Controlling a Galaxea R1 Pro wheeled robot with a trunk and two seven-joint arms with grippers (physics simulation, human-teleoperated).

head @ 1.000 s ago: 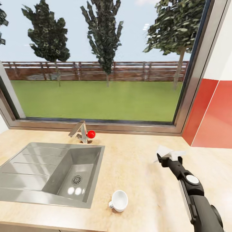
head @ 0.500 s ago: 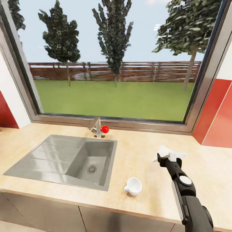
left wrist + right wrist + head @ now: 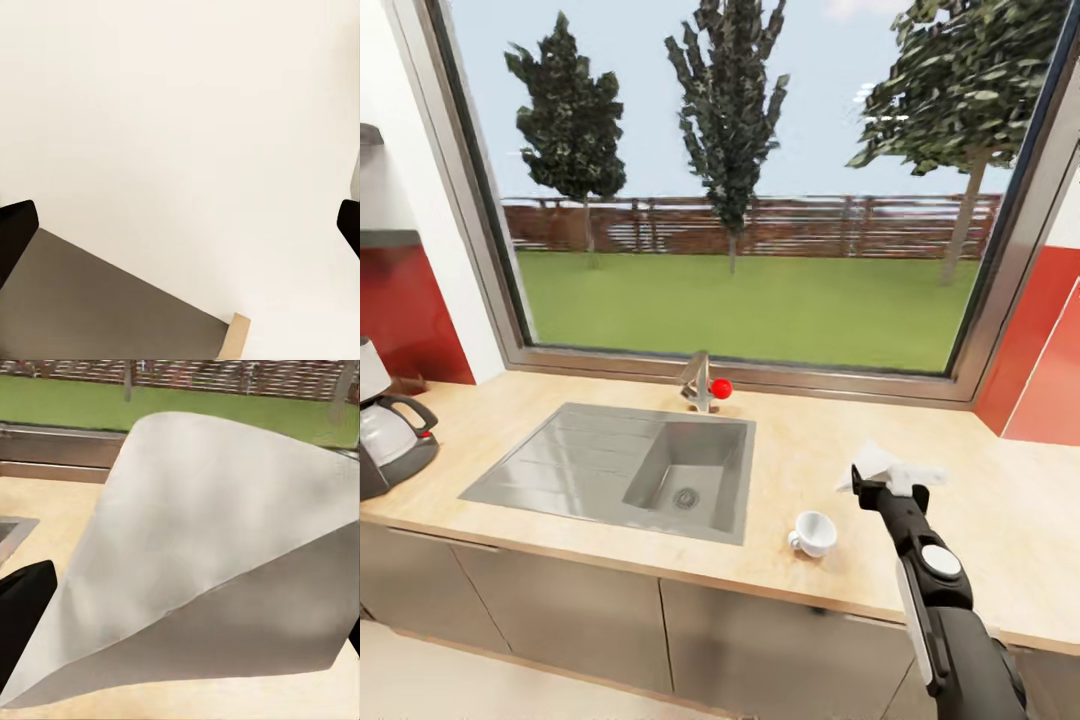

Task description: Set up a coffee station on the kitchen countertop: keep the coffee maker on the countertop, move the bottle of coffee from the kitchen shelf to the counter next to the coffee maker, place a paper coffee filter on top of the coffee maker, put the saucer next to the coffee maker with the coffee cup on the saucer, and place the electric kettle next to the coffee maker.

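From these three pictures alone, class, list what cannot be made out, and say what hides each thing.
- Coffee maker: head view, cut off by the left edge.
- Right claw: its tips are hidden behind the paper filter it holds.
- Countertop: right wrist view, largely covered by the filter.
- Left claw: only dark finger edges show.

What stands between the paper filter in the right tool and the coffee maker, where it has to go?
The paper coffee filter is held over the countertop; the coffee maker stands far left. Between them lie the sink and its faucet, both low, so nothing visible blocks a raised carry.
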